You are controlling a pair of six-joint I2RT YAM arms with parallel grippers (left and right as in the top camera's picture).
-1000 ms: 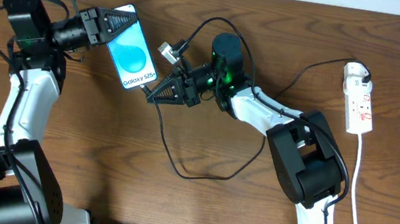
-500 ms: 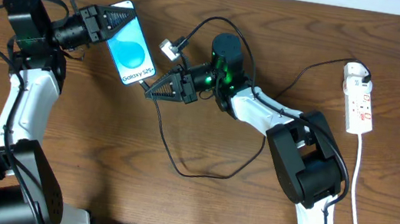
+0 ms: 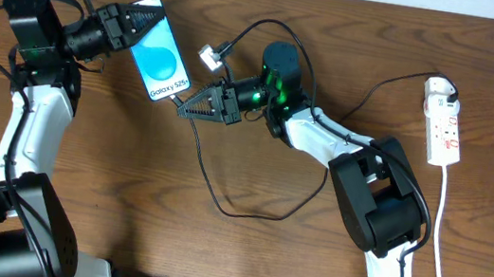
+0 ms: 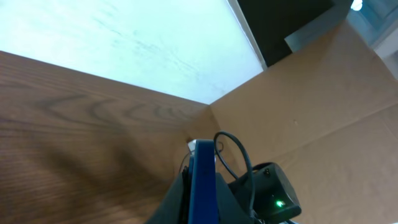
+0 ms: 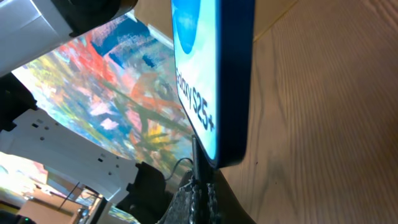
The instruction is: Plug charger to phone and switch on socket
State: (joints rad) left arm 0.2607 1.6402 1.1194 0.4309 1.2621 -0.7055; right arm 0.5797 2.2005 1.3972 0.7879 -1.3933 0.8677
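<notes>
2 changes over the last second, overhead view: the left gripper [image 3: 136,22] has carried the phone [image 3: 161,62] a little up and to the left. The right gripper [image 3: 186,108] has followed it, so the gap between its nose and the phone's lower end has stayed about the same. Left gripper is clamped on the phone's top end. The phone appears lifted off the table [image 3: 81,165], its screen facing the overhead camera, and it shows edge-on between the fingers [image 4: 176,200] in the left wrist view. Right gripper is closed tight on the charger [image 3: 247,211] just behind its plug tip [image 5: 195,163]. The rest of the black cable trails in a loop over the table toward the socket [image 3: 445,126]. Right wrist view: plug tip points at the phone's bottom edge and appears to touch it, close to the "S25+" text. Whether it sits in the port or only rests against the frame, cannot tell. Judgement: the step in hand is the insertion, at final approach or first contact. Alignment looks close, so a short push along the plug's axis is probably what remains, with the left arm bracing the phone. Socket lies well apart at the right side of the table with no gripper near it; the switch step is not yet begun.
</notes>
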